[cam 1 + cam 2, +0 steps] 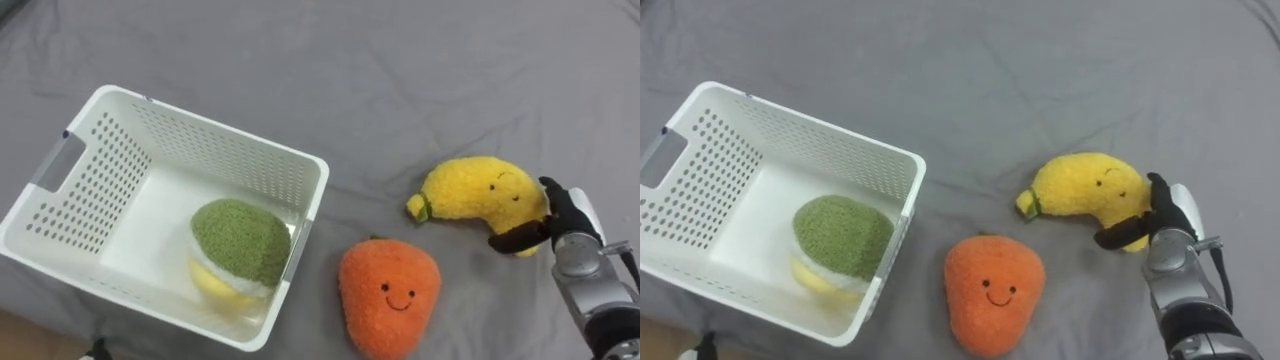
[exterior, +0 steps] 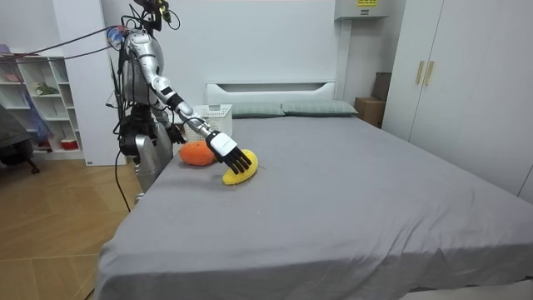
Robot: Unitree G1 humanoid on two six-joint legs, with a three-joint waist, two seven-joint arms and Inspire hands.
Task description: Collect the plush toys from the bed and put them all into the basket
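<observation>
Right robot hand (image 1: 568,216) is on the yellow banana toy (image 1: 478,195). Its thumb hooks across the banana's lower tip and the dark fingers (image 1: 552,192) are at the end farthest from the basket (image 1: 62,180), but it isn't clamped on that end. The hand is still open, so there's no pinch. The banana is lying flat on the grey bed (image 1: 400,70), well off to the basket's right and not lifted.

The orange carrot toy (image 1: 388,295) with the smiley face sits on the bed just right of the basket's near right corner, between basket and banana but nearer the robot. Nothing is touching it.

Inside the white basket there's a green-and-yellow plush (image 1: 240,245) against its right wall.

In the room view the robot stands at the corner of the bed beside the basket, right arm stretched out and down over the mattress.
</observation>
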